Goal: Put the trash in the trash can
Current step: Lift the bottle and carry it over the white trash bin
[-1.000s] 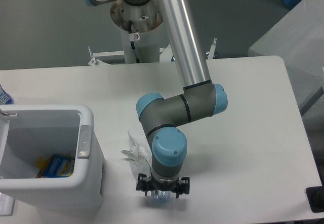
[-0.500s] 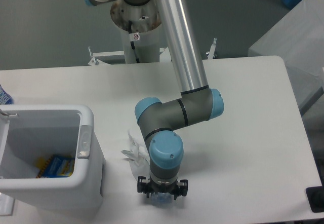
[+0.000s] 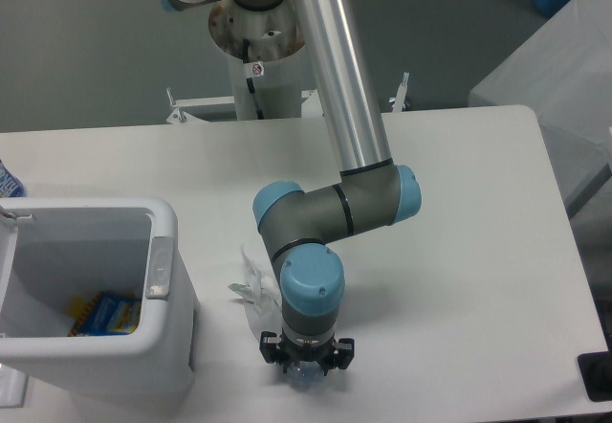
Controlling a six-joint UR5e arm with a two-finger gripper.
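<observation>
Change: since the earlier frames the wrist has been lowered, so that the gripper (image 3: pixel 306 361) now sits closer over the bottle's blue end.
Bottle: a clear crinkled plastic water bottle (image 3: pixel 263 303) lies on the table just right of the trash can, mostly hidden beneath the wrist; a bluish rounded end, likely the cap, shows under the gripper.
Wrapper: a crumpled white wrapper (image 3: pixel 251 281) is seen beside the bottle, near the bin's right wall; whether the two touch cannot be told.
Handling: the bottle is judged light, thin-walled and springy, likely to dent and slip under pressure; the stiffer neck or cap end is judged the better place for a hold. The wrapper is judged soft and nearly weightless.
Gripper: it is pointed straight down at the bottle's end; whether its jaws are spread or pinching cannot be told from this view.
Trash can: the white bin (image 3: pixel 163 217) stands at the left, with a grey tab (image 3: pixel 158 268) on its right rim and a blue and yellow item (image 3: pixel 107 313) inside.
Table: a white table (image 3: pixel 478 251) carries everything.
</observation>
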